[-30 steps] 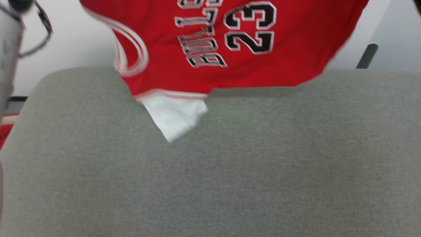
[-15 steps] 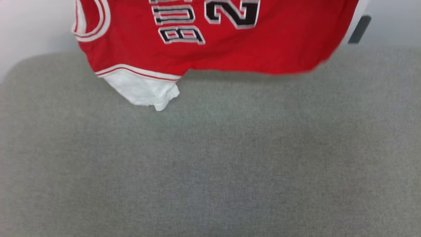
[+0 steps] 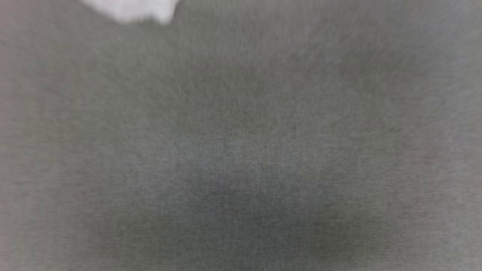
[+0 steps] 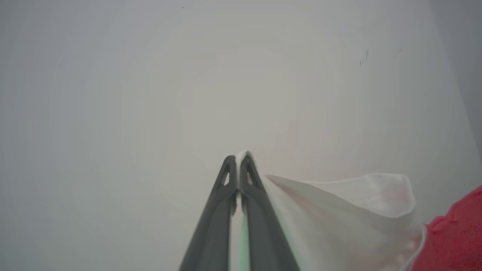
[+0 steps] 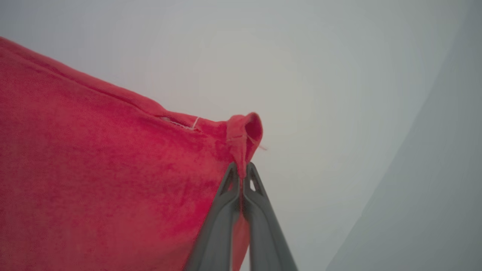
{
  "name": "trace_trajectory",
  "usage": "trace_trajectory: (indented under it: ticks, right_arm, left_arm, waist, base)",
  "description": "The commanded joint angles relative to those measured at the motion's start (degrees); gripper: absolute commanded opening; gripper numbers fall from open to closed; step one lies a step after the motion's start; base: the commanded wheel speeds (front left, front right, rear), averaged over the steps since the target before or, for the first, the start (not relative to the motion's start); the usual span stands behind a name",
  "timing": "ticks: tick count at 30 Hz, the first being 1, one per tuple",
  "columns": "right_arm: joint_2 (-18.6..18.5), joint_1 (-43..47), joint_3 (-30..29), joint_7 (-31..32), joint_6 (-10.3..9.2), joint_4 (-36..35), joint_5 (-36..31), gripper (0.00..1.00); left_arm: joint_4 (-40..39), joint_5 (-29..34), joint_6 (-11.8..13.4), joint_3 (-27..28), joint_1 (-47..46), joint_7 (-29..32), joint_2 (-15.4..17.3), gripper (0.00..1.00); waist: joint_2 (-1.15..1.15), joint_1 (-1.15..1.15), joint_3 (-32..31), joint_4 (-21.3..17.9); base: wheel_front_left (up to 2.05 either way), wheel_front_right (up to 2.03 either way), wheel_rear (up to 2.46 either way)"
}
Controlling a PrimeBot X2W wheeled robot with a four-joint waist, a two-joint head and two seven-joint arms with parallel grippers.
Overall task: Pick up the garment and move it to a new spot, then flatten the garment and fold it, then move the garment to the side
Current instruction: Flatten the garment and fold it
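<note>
grey padding (image 3: 241,150), pale backdrop (image 4: 150,75) | left end effector (image 4: 238,161), right end effector (image 5: 241,169) clamped on garment (image 5: 94,169)

head view blurred | garment (image 3: 131,9) cut off at top edge | grey surface (image 3: 241,150) smeared

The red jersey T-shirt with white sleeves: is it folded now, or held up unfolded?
Held up, not folded: the left claw pinches the white sleeve of the red T-shirt, the right claw pinches its red corner.
</note>
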Motion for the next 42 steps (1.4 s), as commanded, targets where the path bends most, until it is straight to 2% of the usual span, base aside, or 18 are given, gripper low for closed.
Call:
trace_trajectory:
  ticks: [1,7,12,17,24,29,34,38,42]
  right_arm:
    - [-0.33,-1.45,-0.93,-1.56,-0.07,0.08,-1.56,0.0]
    - [-2.67,-3.95,-5.92,-3.76,-0.07,-3.87,-10.45,0.0]
    - [-2.84,1.61,-13.47,-3.79,-0.07,-10.13,-19.16,0.0]
    - [-0.83,5.92,-20.1,-3.81,-0.07,-10.33,-25.42,0.0]
    - [0.63,8.54,-22.26,-3.7,-0.07,-7.56,-29.8,0.0]
    - [1.29,11.15,-21.03,-3.72,-0.07,-3.74,-28.42,0.0]
    - [0.72,15.74,-17.76,-3.78,-0.07,-1.05,-25.3,0.0]
    - [0.66,21.72,-14.73,-3.8,-0.07,-0.04,-20.71,0.0]
    - [0.37,28.76,-10.48,-3.81,-0.07,0.18,-15.15,0.0]
  left_arm:
    - [0.28,1.03,0.57,-0.03,-2.01,-1.07,-0.4,0.0]
    - [-0.09,1.58,1.09,1.73,-6.25,-3.53,-2.18,0.0]
    - [-3.86,2.24,1.98,5.23,-2.46,-3.65,-3.05,0.0]
    - [-6.13,3.2,1.96,8.76,2.86,-3.7,-3.63,0.0]
    - [-4.45,4.12,0.45,9.94,9.67,-3.71,-5.15,0.0]
    - [-2.94,2.68,-0.31,9.04,15.41,-3.71,-5.79,0.0]
    - [-3.76,-1.35,-0.47,4.82,23.62,-3.26,-6.63,0.0]
    - [-7.74,-5.66,-0.4,0.52,31.57,-1.59,-4.7,0.0]
    - [-13.37,-10.03,-0.41,-1.81,40.71,0.28,-1.4,0.0]
  waist:
    - [0.0,0.0,13.4,-0.84]
    - [0.0,0.0,21.94,1.29]
    - [0.0,0.0,25.43,3.42]
    - [0.0,0.0,25.45,4.96]
    - [0.0,0.0,21.3,6.36]
    - [0.0,0.0,16.07,7.4]
    - [0.0,0.0,8.98,8.41]
    - [0.0,0.0,3.3,8.79]
    - [0.0,0.0,-2.04,8.73]
  base:
    - [0.0,0.0,0.0]
    - [0.0,0.0,0.0]
    - [0.0,0.0,0.0]
    - [0.0,0.0,0.0]
    - [0.0,0.0,0.0]
    - [0.0,0.0,0.0]
    - [0.0,0.0,0.0]
    - [0.0,0.0,0.0]
    - [0.0,0.0,0.0]
